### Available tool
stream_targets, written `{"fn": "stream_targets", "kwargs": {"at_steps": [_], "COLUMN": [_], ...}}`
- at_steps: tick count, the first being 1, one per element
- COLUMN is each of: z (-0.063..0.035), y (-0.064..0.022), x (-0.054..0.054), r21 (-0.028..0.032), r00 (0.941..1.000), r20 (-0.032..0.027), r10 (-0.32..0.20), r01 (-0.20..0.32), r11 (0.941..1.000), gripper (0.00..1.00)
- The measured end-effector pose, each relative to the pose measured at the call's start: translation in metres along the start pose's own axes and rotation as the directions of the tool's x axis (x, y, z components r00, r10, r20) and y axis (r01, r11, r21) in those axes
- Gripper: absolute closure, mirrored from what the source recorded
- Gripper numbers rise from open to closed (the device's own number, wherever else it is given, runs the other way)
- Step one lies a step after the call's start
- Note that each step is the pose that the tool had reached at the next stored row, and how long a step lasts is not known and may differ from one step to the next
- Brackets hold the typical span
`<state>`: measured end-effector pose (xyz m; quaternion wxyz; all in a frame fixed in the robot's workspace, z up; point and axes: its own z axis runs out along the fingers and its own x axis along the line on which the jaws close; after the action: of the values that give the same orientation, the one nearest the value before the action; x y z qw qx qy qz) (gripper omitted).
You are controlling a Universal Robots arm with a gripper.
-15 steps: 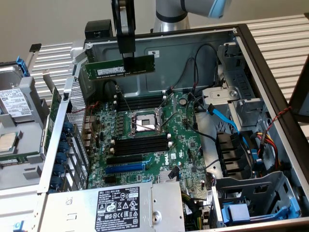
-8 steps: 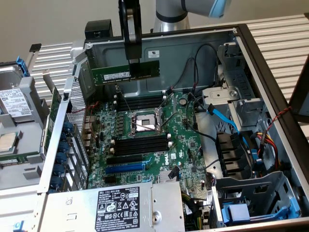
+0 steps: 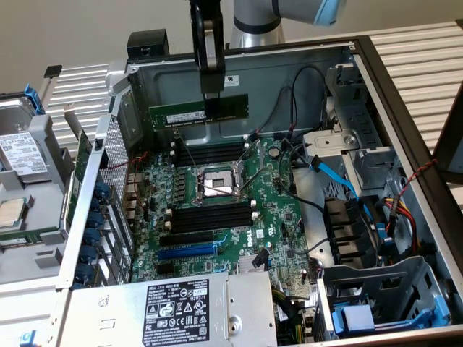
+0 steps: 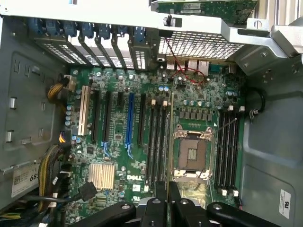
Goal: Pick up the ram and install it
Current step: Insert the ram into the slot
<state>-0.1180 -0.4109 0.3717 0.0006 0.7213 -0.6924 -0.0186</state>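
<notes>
Tool [image 4: 167, 198] pinches the green ram [image 3: 181, 114], upper middle of the exterior view, over the open computer case [image 3: 289, 69].

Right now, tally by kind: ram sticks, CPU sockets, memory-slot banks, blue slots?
ram: 1, held in the claw
CPU socket: 1
memory-slot banks: 2
blue slot: 1
Total: 5

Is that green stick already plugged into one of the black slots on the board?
No, the ram hangs in the gripper above the motherboard, clear of its black slots.
</notes>
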Motion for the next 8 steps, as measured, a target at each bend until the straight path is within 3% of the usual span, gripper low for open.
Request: {"fn": "stream_targets", "kwargs": {"at_steps": [4, 8], "z": [0.0036, 0.0079], "y": [-0.0059, -0.0106], "x": [-0.0018, -0.0024], "r21": [-0.0023, -0.0131], "r00": [1.0, 1.0], "r20": [0.0001, 0.0004], "r10": [0.0, 0.0], "r01": [0.0, 0.0], "r11": [1.0, 0.9999], "gripper": [0.86, 0.86]}}
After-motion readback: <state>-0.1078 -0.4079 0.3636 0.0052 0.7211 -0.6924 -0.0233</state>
